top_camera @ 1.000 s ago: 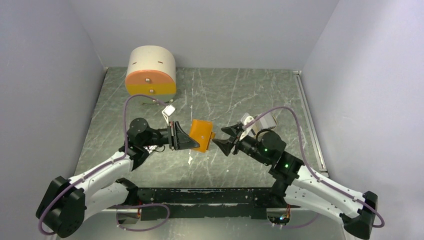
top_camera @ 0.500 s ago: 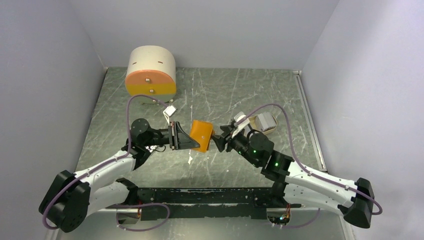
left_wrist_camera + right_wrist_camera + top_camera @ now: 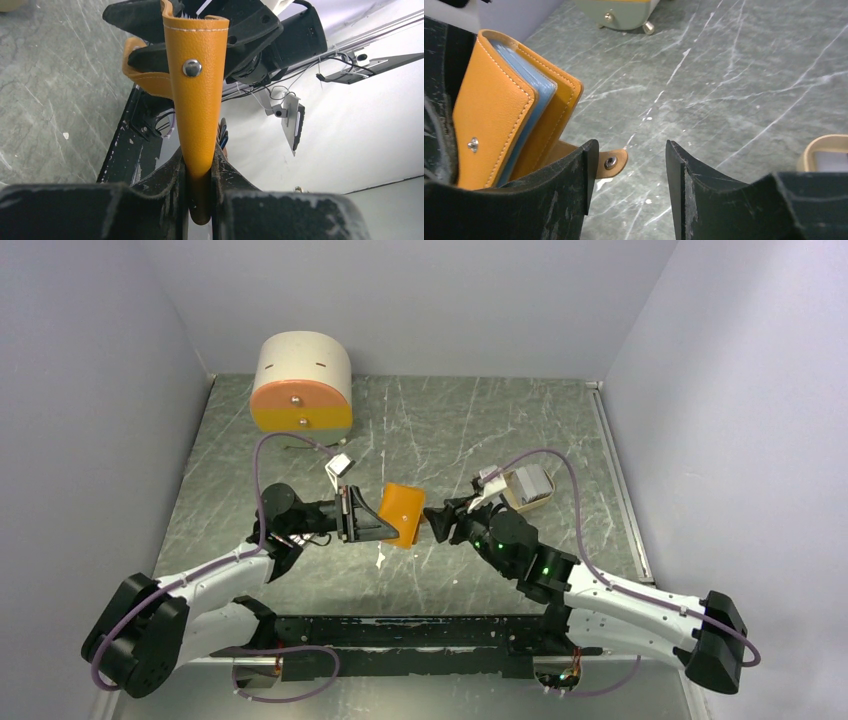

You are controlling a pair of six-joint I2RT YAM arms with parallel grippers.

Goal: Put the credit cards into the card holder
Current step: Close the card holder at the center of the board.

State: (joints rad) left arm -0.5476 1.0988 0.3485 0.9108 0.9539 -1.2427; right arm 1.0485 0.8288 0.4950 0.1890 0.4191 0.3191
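The left gripper (image 3: 200, 172) squeezes the card holder (image 3: 197, 100) tight. The right gripper (image 3: 630, 170), fingers apart, should pinch the snap tab (image 3: 613, 161) softly and pull slowly

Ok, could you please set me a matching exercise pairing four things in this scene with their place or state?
Things:
1 card holder
2 right gripper
3 drawer box
4 tray

Places or states:
A jaws open
B far-left corner of the table
C clamped in the left gripper
D on the table, near the right gripper

Pairs: 1-C, 2-A, 3-B, 4-D
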